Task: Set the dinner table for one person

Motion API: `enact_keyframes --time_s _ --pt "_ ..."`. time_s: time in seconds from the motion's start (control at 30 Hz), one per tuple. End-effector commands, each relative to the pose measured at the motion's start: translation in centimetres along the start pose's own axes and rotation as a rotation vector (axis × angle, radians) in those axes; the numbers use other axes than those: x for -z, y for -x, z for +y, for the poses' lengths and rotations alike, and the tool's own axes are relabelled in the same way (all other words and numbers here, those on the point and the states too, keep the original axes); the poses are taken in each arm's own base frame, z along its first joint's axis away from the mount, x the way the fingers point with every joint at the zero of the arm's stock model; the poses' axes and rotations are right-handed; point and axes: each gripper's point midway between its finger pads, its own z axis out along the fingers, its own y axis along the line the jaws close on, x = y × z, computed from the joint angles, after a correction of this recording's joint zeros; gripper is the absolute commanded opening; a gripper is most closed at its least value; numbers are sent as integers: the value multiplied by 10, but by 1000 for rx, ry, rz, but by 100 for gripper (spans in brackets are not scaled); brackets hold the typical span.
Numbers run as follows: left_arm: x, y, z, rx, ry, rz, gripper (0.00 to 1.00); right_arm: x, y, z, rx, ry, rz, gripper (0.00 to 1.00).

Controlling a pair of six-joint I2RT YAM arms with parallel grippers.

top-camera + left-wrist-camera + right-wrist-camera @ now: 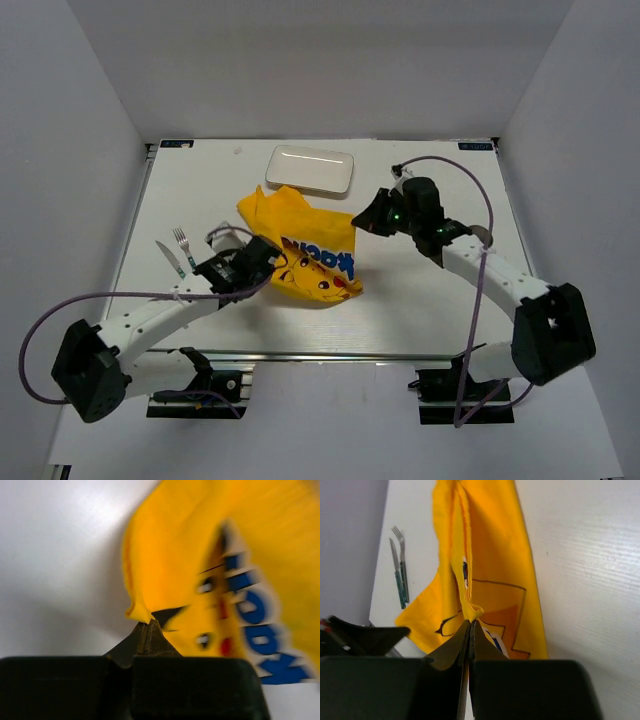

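The yellow Pikachu placemat [300, 245] lies crumpled and partly lifted in the middle of the white dinner table [430, 290]. My left gripper [268, 256] is shut on its near left corner; the wrist view shows the cloth's corner [140, 611] pinched at the fingertips of the gripper [145, 623]. My right gripper [366, 222] is shut on the mat's right edge; its wrist view shows a fold of cloth [474, 611] between the closed tips of the gripper [471, 622]. The mat is held partly lifted between the two grippers.
A small white rectangular plate [310, 170] lies at the back centre, just behind the mat. A fork [183, 245] and a knife [170, 258] lie side by side at the left; both show in the right wrist view, fork [401, 560] and knife [396, 575]. A white object [225, 238] sits by the left wrist.
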Motion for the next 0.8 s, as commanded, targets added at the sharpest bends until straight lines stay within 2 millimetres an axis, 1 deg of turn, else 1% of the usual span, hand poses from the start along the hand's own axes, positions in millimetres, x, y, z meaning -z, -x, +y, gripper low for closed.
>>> enact_keyframes --time_s 0.0,0.03,0.07,0.1,0.13,0.17,0.2,0.23,0.27,0.3,0.33,0.37,0.4,0.43,0.47,0.5,0.53,0.57,0.6,0.63,0.67,0.7,0.73,0.77 --pt "62 95 -48 15 -120 -270 0 47 65 46 66 37 -188 0" --pt "76 111 -58 -1 -139 -306 0 58 76 51 70 29 -218 0" --pt "107 142 -79 48 -194 -371 0 79 94 62 90 19 -287 0" --pt "116 157 -89 56 -198 -402 0 100 111 76 100 9 -324 0" --pt "129 171 -97 42 -209 -434 0 117 125 85 110 3 -369 0" --pt "160 196 -114 91 -263 -470 0 138 139 92 133 -19 -432 0" --pt "173 210 -120 110 -278 -501 0 168 164 113 150 -10 -518 0" --pt "178 219 -128 92 -276 -522 0 178 166 112 150 -46 -514 0" --pt "203 238 -141 136 -333 -552 0 191 177 114 153 -83 -552 0" --pt "209 248 -145 150 -340 -569 0 199 185 116 169 -107 -566 0" --pt "208 250 -157 118 -344 -574 0 208 195 119 166 -135 -575 0" --pt "210 257 -161 125 -347 -585 0 213 202 115 157 -173 -590 0" --pt "223 272 -167 161 -370 -603 0 211 205 115 161 -184 -581 0" --pt "223 275 -173 159 -377 -596 0 211 215 117 159 -195 -586 0" --pt "215 276 -181 148 -363 -588 0 210 216 112 151 -217 -575 0" --pt "226 291 -184 170 -380 -611 0 209 220 111 142 -223 -577 0" --pt "227 296 -190 167 -394 -614 0 202 227 107 138 -238 -577 0" --pt "223 306 -195 178 -391 -630 0 210 238 113 139 -225 -604 0" --pt "233 318 -198 179 -405 -657 0 195 244 107 137 -247 -579 0" --pt "232 325 -209 177 -429 -672 0 207 258 112 136 -250 -607 0" --pt "240 340 -209 186 -436 -704 0 192 265 106 140 -261 -581 0" --pt "239 346 -209 179 -429 -720 0 193 270 111 148 -237 -582 0" --pt "243 353 -219 182 -471 -732 0 197 279 114 154 -220 -598 0" --pt "241 359 -222 179 -474 -743 0 195 286 118 169 -190 -613 0"
